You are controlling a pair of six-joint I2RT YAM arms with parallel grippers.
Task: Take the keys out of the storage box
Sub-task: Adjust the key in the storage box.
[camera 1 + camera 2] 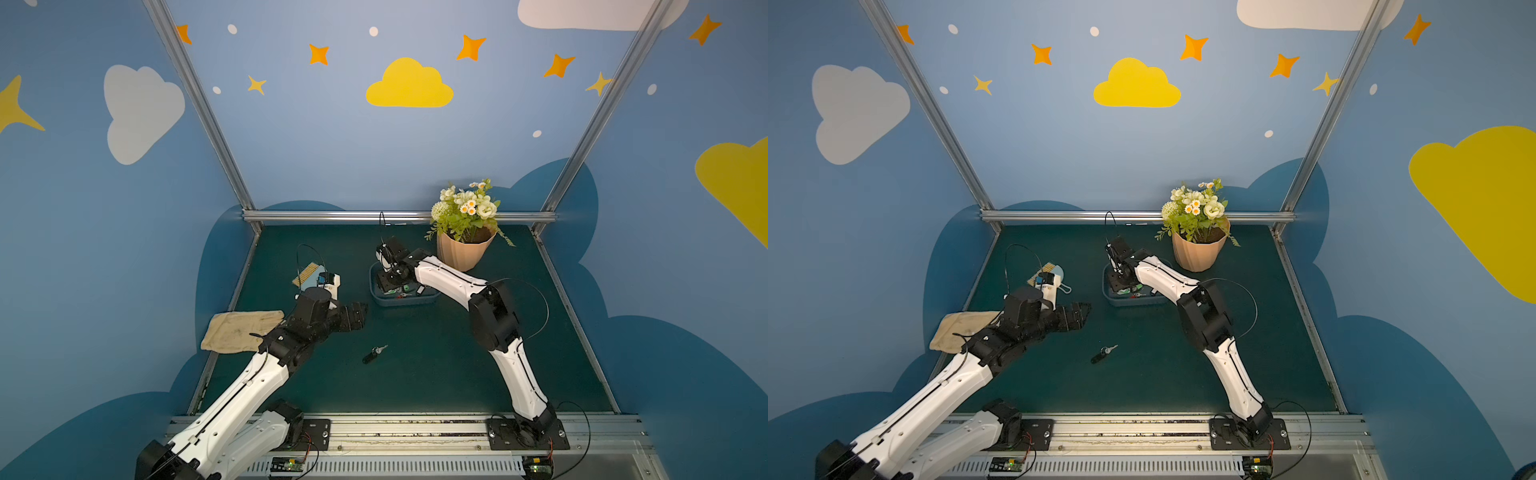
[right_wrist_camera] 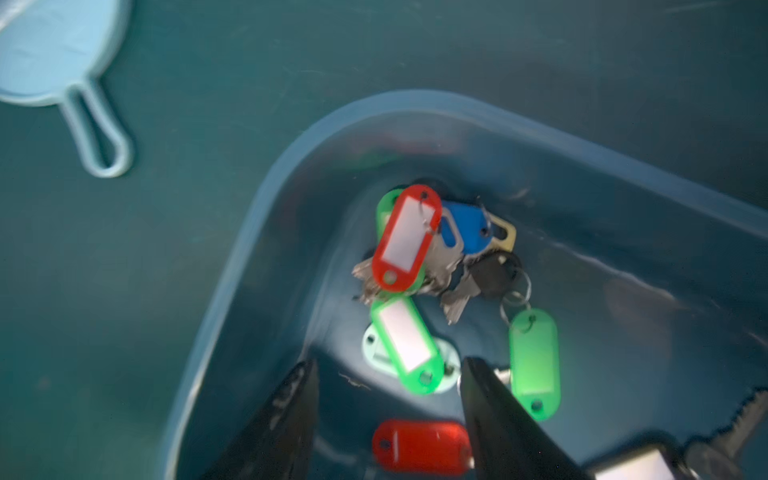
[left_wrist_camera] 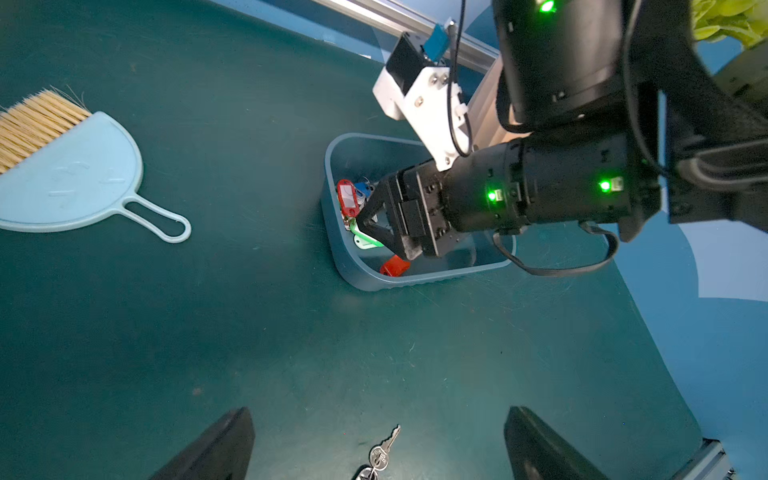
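The storage box point(image 1: 376, 297), a shallow blue-grey tub, sits mid-table in both top views. Inside lie several keys point(image 2: 405, 237) with red, green, blue and black tags. My right gripper point(image 2: 389, 363) reaches down into the box, open, its fingers straddling a red tag point(image 2: 419, 446) without touching it. The left wrist view shows the same gripper point(image 3: 365, 220) low over the pile. One key with a black tag point(image 1: 374, 354) lies on the mat outside the box. My left gripper point(image 3: 379, 411) hovers above that key point(image 3: 384, 451), wide open and holding nothing.
A peach flowerpot point(image 1: 463, 249) with flowers stands just behind and right of the box. A light blue hand brush point(image 3: 70, 178) lies at the left. A beige cloth point(image 1: 239, 330) hangs over the table's left edge. A metal rail point(image 1: 332, 216) bounds the back.
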